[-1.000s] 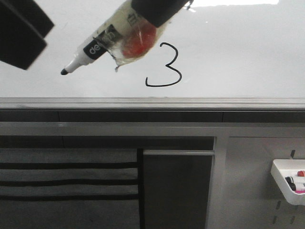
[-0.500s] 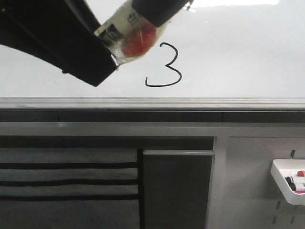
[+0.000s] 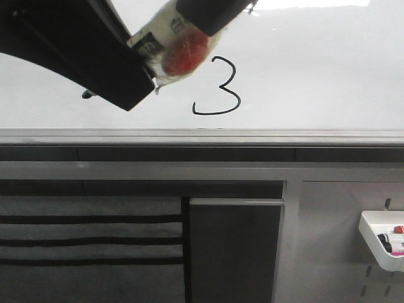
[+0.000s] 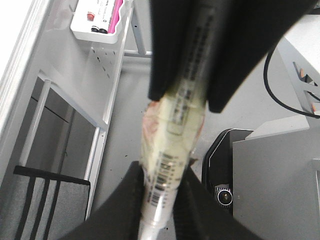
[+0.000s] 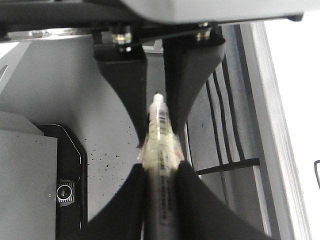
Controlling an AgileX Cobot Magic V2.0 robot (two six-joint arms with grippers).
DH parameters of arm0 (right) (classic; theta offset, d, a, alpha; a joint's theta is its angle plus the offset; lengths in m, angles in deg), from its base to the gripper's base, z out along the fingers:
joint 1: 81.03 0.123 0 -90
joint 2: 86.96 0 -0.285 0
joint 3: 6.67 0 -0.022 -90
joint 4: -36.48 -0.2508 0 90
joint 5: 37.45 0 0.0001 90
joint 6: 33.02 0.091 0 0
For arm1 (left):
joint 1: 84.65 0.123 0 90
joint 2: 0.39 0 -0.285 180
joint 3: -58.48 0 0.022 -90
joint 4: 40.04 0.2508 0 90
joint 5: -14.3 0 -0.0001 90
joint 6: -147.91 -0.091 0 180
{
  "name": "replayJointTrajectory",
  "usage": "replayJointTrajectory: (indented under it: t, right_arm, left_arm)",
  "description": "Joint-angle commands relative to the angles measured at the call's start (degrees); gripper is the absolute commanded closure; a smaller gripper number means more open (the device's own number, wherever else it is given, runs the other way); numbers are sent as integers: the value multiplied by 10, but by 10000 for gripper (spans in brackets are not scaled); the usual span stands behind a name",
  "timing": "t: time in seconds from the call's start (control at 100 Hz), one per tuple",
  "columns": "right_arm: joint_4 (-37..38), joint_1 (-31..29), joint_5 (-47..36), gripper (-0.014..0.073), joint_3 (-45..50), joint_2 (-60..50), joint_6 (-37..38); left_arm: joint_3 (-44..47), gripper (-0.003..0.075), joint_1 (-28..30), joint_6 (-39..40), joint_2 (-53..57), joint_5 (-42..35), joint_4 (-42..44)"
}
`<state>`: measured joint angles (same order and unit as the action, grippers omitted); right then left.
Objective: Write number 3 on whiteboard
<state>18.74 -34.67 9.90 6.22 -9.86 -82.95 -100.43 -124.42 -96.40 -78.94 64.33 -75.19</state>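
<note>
Since a second ago the left gripper has swung in from the top-left corner and now covers the marker's front half, leaving only the tip peeking below it; over the last half second almost nothing has shifted. Both wrist views show the marker spanning from one tool to the other: the right gripper is pressed together on the rear of the barrel, and the left gripper's black fingers sit tight on either side of the tip end, so it looks pinched from both ends, a handover by my reading. The 3 is finished, thin black line on the whiteboard just above the grey ledge, right of the marker and apart from it. The marker should handle as a light, stiff plastic cylinder, but its middle is wrapped in wrinkled, yellowish clear tape over something red, which is lumpy and probably slick; the bare printed barrel is the better place to grip. Board is glossy and smooth with glare. A small white tray of markers hangs at lower right.
</note>
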Motion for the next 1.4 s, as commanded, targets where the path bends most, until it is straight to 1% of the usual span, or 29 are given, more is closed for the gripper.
replayJointTrajectory:
  t: [0.0,0.04,0.07,0.11,0.14,0.25,0.3,0.36,0.41,0.49,0.55,0.63,0.68,0.81,1.07,1.12,1.17,1.22,1.24,1.29,1.34,1.39]
  right_arm:
    - [-10,-6,-20,372,-15,-11,9]
    - [-10,-11,-20,294,-15,-11,17]
    - [-8,-16,-20,253,-16,-13,25]
    - [-2,-28,-20,210,-16,-20,38]
    - [7,-37,-18,196,-16,-29,51]
    - [36,-92,-17,193,-16,-70,106]
    - [36,-122,-17,193,-16,-94,119]
    - [36,-159,-17,193,-16,-118,132]
    - [36,-183,-17,193,-16,-135,143]
    - [36,-208,-16,193,-16,-156,143]
    - [36,-215,-9,193,-16,-164,143]
    - [36,-215,5,193,-16,-166,143]
    - [36,-215,17,193,-16,-169,144]
    - [36,-215,31,193,-15,-169,145]
    - [36,-215,30,193,-14,-169,145]
    - [36,-215,30,193,-14,-169,145]
    - [36,-215,30,193,-14,-169,145]
    - [36,-215,30,193,-14,-169,147]
    - [36,-215,30,193,-14,-169,148]
    - [36,-215,33,193,-14,-169,151]
    - [39,-215,42,193,-14,-169,158]
    - [56,-215,53,193,-14,-169,178]
  left_arm:
    - [-20,738,6,13,11,-26,-26]
    - [-20,738,9,13,11,-27,-26]
    - [-18,738,16,13,11,-32,-26]
    - [-15,738,23,13,11,-40,-24]
    - [-12,738,32,13,11,-50,-24]
    - [7,738,75,25,4,-106,-25]
    - [19,738,99,44,-3,-151,-30]
    - [36,738,132,81,-16,-227,-47]
    - [49,738,156,120,-29,-288,-83]
    - [62,738,185,134,-56,-378,-158]
    - [62,738,201,134,-81,-419,-217]
    - [62,738,209,134,-107,-471,-265]
    - [62,738,209,134,-123,-491,-273]
    - [62,738,209,134,-136,-505,-273]
    - [62,728,209,134,-136,-500,-273]
    - [62,694,209,134,-136,-500,-273]
    - [62,632,209,134,-136,-500,-273]
    - [62,531,209,134,-136,-500,-269]
    - [62,502,209,134,-136,-500,-266]
    - [62,386,209,134,-136,-500,-255]
    - [62,303,209,134,-134,-500,-246]
    - [62,255,211,134,-125,-485,-231]
